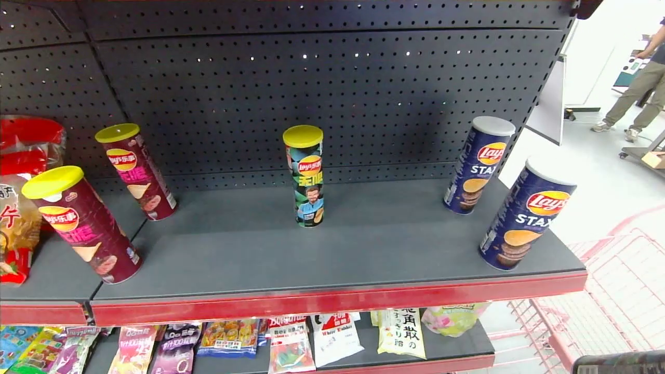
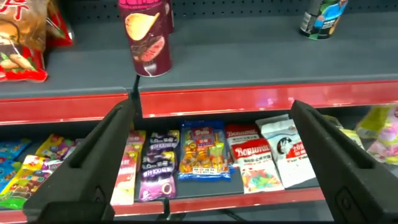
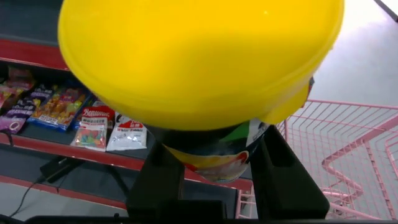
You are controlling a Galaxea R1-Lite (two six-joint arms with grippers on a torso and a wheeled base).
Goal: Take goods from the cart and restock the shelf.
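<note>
A yellow-lidded can (image 3: 199,62), judged light, stiff and slippery, is gripped by its body in the right pincer (image 3: 217,168), low off the shelf's (image 1: 337,298) right end. The left pincer (image 2: 211,106) is spread wide before the shelf.

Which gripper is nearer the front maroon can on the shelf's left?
Left. The left gripper sits open just below the front maroon can; the right gripper holds a yellow-lidded can beside the pink cart.

The head camera looks forward and down, close on the upper shelf (image 1: 332,254). The left wrist camera faces the same shelf from lower. The right wrist camera sits just behind a can (image 3: 199,62). All share the lower packets (image 1: 332,337).
</note>
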